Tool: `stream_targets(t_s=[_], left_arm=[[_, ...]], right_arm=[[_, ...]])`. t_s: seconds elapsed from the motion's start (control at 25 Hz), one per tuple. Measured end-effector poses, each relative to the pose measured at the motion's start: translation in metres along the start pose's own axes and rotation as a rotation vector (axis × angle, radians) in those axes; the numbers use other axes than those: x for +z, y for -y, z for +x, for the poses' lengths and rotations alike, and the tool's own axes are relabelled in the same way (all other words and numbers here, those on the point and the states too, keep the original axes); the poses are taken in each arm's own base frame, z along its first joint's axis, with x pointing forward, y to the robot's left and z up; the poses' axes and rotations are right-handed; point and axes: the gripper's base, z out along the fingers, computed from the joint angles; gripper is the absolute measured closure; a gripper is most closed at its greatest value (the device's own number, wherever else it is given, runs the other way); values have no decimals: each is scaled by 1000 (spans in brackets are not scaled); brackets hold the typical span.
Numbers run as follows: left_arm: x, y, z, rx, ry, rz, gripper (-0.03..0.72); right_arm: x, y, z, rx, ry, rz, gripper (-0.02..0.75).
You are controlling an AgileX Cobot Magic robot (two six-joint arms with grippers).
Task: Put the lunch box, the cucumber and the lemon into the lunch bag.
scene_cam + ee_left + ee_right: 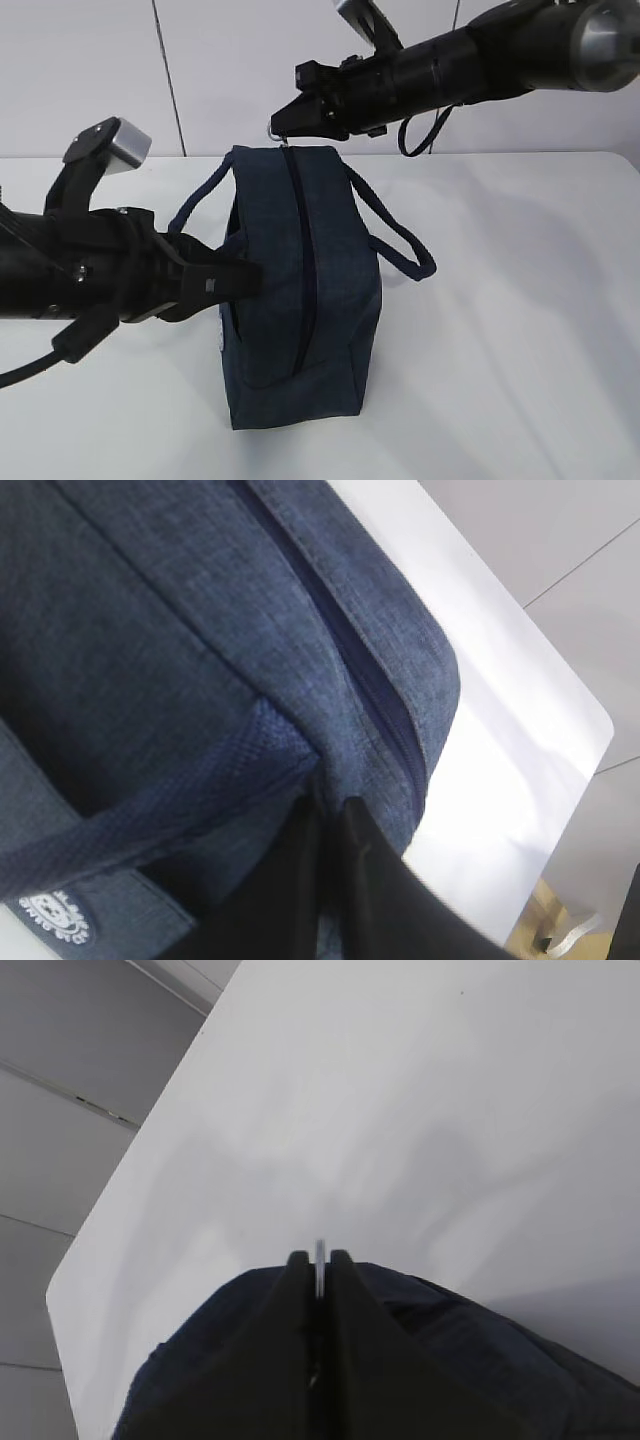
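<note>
Near middle of white table (520, 300), toward far edge, lunch bag (300, 290) was stood upright, zipper (305, 260) run fully shut along top. Left gripper (235, 280) was clamped shut on bag's left side by handle (150, 810), prob to keep bag pinned. Right gripper (283, 122) was shut on metal ring pull (320, 1265) at far end of zipper, looked to have just zipped it shut. Lunch box, cucumber, lemon weren't seen anywhere, so loading already done, guessing.
</note>
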Motion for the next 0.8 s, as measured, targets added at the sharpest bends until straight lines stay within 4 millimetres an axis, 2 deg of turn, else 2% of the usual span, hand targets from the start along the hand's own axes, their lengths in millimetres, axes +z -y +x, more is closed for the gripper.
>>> stream_targets(t_s=[0.28,0.48,0.8], left_arm=[[0,0,0,3,-2,0,687],[0,0,0,3,-2,0,687],[0,0,0,5,-3,0,687]], right_arm=[[-3,19,-8,25,-34,-19,751],[-5,25,-15,25,-60,-66,751],[5,39,-18,23,-100,-57,751]])
